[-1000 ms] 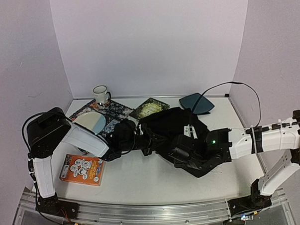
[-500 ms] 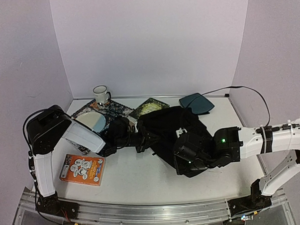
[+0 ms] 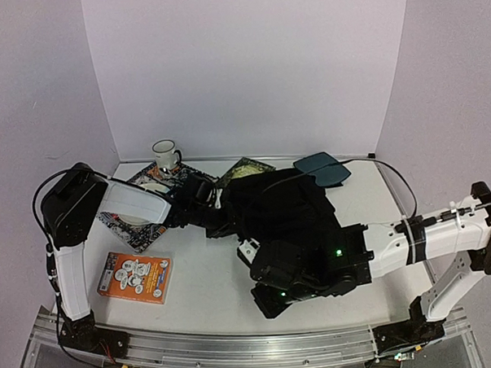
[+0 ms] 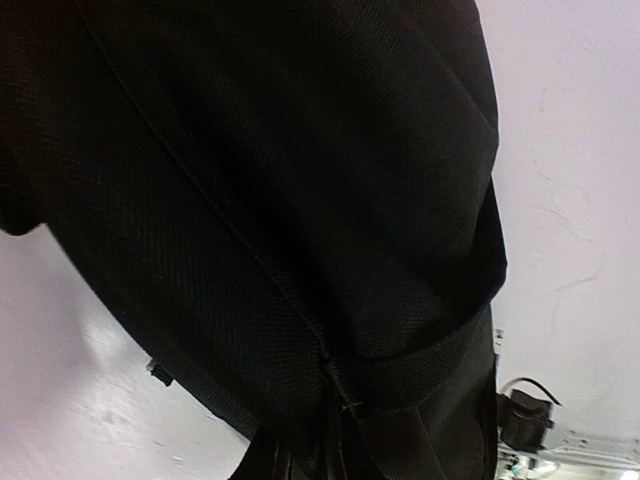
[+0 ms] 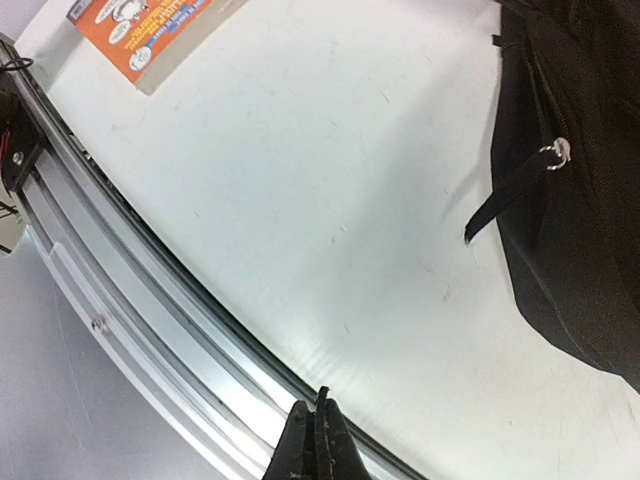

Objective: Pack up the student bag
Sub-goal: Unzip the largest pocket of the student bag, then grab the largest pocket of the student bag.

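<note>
The left arm (image 3: pixel 136 207) reaches from its base away and rightward, lying low; the left pincer (image 3: pixel 224 223) is too dark to tell whether its fingers are parted. The right arm (image 3: pixel 427 237) bends at the elbow and stretches leftward, and the right pincer (image 5: pixel 318 412) has its fingers pressed together, gripping nothing

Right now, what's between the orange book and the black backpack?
Nothing, just bare white table between the orange book and the backpack; the right wrist view shows it.
</note>
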Available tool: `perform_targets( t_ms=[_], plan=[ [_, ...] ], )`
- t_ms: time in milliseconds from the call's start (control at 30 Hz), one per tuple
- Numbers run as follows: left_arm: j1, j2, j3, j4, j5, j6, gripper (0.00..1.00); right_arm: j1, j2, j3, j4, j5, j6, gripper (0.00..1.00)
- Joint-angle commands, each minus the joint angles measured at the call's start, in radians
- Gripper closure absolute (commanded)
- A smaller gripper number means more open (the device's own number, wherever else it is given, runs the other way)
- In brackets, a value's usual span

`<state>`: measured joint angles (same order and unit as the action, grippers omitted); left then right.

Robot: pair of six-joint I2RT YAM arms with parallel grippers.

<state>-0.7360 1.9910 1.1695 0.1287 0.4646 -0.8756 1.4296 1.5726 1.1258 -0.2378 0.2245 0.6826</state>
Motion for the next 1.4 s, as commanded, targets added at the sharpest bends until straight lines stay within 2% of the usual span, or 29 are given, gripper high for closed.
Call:
perform_targets(
  t_ms=[0, 133, 200, 300, 433, 900, 1367],
  plan=[
    [0.027, -0.060, 0.077, -0.204, -0.135, 0.172, 0.92, -0.015, 0.071, 0.106, -0.016, 0.096, -0.005, 1.00],
    [0.022, -0.092, 0.042, -0.174, -0.063, 0.113, 0.95, -0.039, 0.078, 0.137, -0.123, 0.235, 0.143, 0.99],
    [0.017, -0.107, 0.004, -0.118, -0.026, 0.068, 0.96, -0.049, 0.079, 0.145, -0.143, 0.271, 0.197, 0.94],
    [0.001, -0.125, -0.033, -0.026, 0.024, 0.009, 0.97, -0.068, 0.087, 0.149, -0.144, 0.277, 0.254, 0.91],
    [-0.028, -0.142, -0.052, 0.032, 0.044, -0.056, 0.97, -0.075, 0.129, 0.177, -0.142, 0.278, 0.286, 0.80],
    [-0.073, -0.144, -0.018, 0.042, 0.009, -0.093, 0.97, -0.075, 0.170, 0.116, -0.098, 0.261, 0.409, 0.62],
    [-0.085, -0.129, 0.002, 0.043, 0.014, -0.095, 0.98, -0.075, 0.144, 0.051, -0.160, 0.261, 0.496, 0.60]
  ],
)
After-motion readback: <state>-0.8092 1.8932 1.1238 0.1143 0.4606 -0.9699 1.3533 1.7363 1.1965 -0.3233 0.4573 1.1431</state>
